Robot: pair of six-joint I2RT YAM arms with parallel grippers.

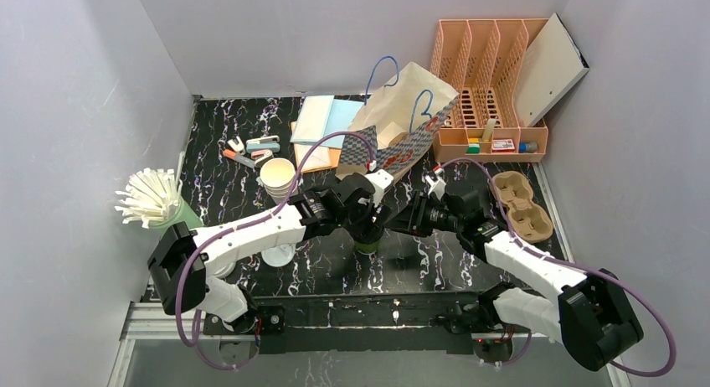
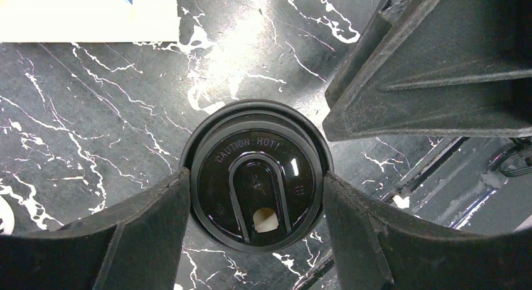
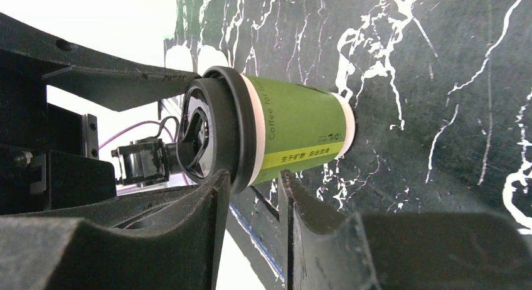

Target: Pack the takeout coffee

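Now left hand (image 2: 254, 177) clamps the glossy black lid (image 2: 251, 149) of the tapered green takeout coffee (image 3: 295, 127), right hand (image 3: 254, 180) parted nearby

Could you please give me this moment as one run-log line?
left claw: shut on lid | right claw: open, beside cup | cup: upright on table, outside bag

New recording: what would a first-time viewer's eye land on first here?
Mid-table, the takeout coffee, a green cup with a black lid, stands clamped at that lid by the left gripper from above. The right gripper hangs beside it, jaws apart. Behind sits a blue-handled paper bag.
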